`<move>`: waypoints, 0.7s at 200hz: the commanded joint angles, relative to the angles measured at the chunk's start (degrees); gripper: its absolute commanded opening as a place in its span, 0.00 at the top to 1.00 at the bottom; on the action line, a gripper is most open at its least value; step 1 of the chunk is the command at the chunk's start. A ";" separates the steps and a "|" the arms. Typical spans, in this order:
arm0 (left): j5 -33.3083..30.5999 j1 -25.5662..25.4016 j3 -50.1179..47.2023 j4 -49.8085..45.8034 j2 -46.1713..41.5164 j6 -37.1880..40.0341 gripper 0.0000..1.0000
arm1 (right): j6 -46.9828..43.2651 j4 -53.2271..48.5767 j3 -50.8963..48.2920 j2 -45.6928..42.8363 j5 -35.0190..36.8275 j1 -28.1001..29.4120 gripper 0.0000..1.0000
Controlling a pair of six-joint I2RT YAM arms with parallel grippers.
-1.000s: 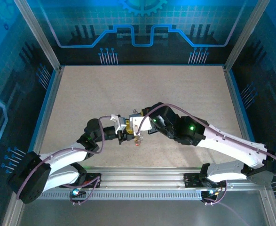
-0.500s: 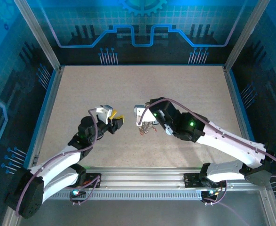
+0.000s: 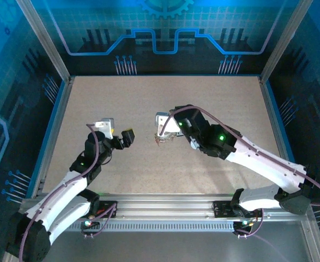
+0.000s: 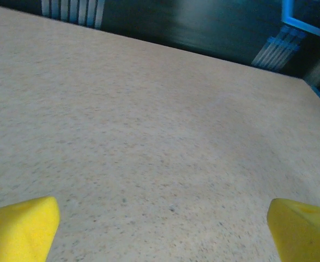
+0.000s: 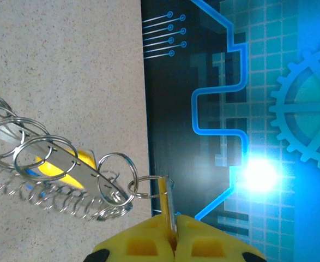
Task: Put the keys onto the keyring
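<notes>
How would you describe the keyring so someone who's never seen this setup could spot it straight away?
Start at the beige speckled table and follow the right arm to the right gripper near the middle. The keyring dangles from its shut yellow fingers: a tangle of silver wire loops with yellow and blue bits, the only shiny thing in sight.

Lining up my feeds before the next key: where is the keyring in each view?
Top external: keyring near table centre, held by the right hand.
Right wrist: lower left, dangling from that hand's yellow fingertips.
Shared landmark: speckled tabletop meeting the dark back wall, also in left wrist.
</notes>
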 commanded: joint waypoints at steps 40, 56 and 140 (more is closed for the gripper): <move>-17.45 4.04 14.05 -27.38 -1.09 -15.39 0.01 | -29.23 -13.55 9.96 10.02 -2.05 -0.76 1.00; -12.98 7.12 16.57 -30.74 0.15 -14.67 0.01 | -26.78 -13.55 10.73 12.58 -2.75 -1.01 1.00; 4.13 16.32 17.48 -36.43 3.95 -17.75 0.01 | -6.36 -16.18 29.14 34.34 -10.46 -1.82 1.00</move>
